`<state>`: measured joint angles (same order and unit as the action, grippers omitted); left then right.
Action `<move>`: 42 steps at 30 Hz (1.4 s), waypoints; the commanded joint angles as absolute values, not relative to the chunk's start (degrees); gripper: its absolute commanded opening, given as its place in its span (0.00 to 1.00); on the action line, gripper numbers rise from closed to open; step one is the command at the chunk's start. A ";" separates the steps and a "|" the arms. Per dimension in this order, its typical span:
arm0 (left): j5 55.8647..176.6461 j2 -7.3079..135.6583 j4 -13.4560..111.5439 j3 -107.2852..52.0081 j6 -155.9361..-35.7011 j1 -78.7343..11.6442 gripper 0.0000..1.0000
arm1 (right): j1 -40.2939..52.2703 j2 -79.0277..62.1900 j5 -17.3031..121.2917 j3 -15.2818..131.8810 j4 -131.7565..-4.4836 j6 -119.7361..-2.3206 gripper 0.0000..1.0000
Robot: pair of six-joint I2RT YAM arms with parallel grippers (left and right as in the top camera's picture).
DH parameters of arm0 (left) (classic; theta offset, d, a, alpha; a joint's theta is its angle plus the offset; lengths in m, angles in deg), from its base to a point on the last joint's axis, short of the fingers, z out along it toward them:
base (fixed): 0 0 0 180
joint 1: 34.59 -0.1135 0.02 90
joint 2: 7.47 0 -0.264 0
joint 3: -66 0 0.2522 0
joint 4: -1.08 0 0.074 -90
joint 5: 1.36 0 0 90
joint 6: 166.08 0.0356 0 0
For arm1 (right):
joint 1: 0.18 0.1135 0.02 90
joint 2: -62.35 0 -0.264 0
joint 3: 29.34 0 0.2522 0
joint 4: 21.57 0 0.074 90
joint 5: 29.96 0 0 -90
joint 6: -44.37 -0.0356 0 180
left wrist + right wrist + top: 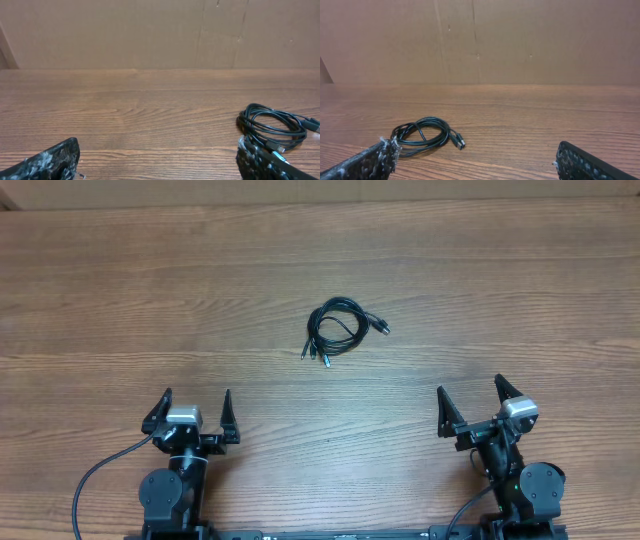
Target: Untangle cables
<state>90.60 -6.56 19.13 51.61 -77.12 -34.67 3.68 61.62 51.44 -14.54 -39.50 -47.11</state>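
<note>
Overhead view of a wooden tabletop (pixel 120 300). The cables (pixel 338 330), thin black cords looped into one small loose coil with plug tips poking out, lie near the middle, a little toward the far edge. The left tool (pixel 196 398) and right tool (pixel 470 388) sit by the near edge, well apart from the coil. Both are spread wide and hold nothing, likely poised to reach in from either side.

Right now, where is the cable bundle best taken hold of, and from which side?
Probably at the plug ends sticking out of the cables on their near-left edge. The coil lies flat, so come down from above with the open left gripper; those ends lie clear of the loops.
</note>
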 commanded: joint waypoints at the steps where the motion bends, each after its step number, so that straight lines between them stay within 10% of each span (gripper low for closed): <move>1: 91.45 -7.15 19.11 51.96 -76.27 -34.56 1.00 | 4.05 62.19 51.42 -15.11 -39.26 -47.30 1.00; 22: 88.02 -7.15 18.06 51.96 -82.45 -34.56 1.00 | 3.99 61.99 46.41 -11.61 -43.65 -48.85 1.00; 42: 98.20 19.44 18.08 21.82 -80.77 -34.56 1.00 | 3.94 23.96 42.74 33.68 -69.16 -48.81 1.00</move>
<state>93.76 13.35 17.93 29.28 -81.86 -34.67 3.68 28.27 43.61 26.49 -66.27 -48.66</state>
